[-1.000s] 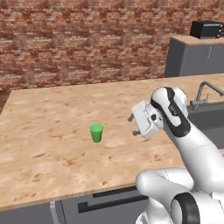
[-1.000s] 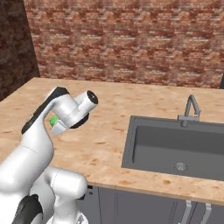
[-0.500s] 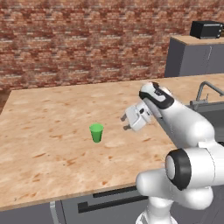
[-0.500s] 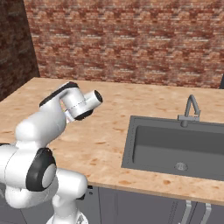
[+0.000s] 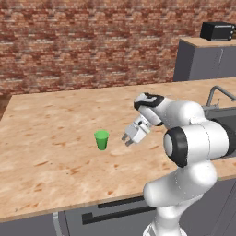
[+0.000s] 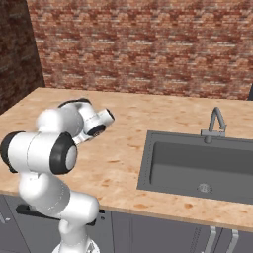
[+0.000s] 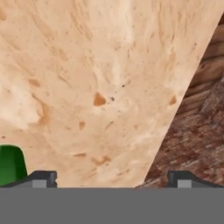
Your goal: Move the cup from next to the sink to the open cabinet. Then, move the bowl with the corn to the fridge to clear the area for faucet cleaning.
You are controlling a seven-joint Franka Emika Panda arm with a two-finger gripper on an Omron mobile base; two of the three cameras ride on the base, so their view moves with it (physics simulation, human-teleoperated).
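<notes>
The small green cup (image 5: 102, 139) stands upright on the wooden counter, left of the arm. My gripper (image 5: 127, 140) hangs just above the counter a short way to the cup's right, tilted down toward it, jaws open and empty. In the hand view the cup (image 7: 10, 165) sits at the lower left, outside the left fingertip (image 7: 43, 178), and the gap between the fingertips shows bare counter and, at its right, brick beyond the counter's edge. The dark grey sink (image 6: 197, 165) with its silver faucet (image 6: 215, 123) lies to the right. The cabinet, bowl, corn and fridge are out of view.
A brick wall (image 5: 92, 41) backs the wooden counter (image 5: 50, 138). A dark grey unit (image 5: 205, 60) with a black appliance (image 5: 217, 30) on top stands at the back right. The counter's front edge runs above grey drawers (image 5: 106, 216).
The arm has swung left and lowered, bringing the gripper from over the counter's middle to close beside the cup. The cup has not moved. The jaws stayed open.
</notes>
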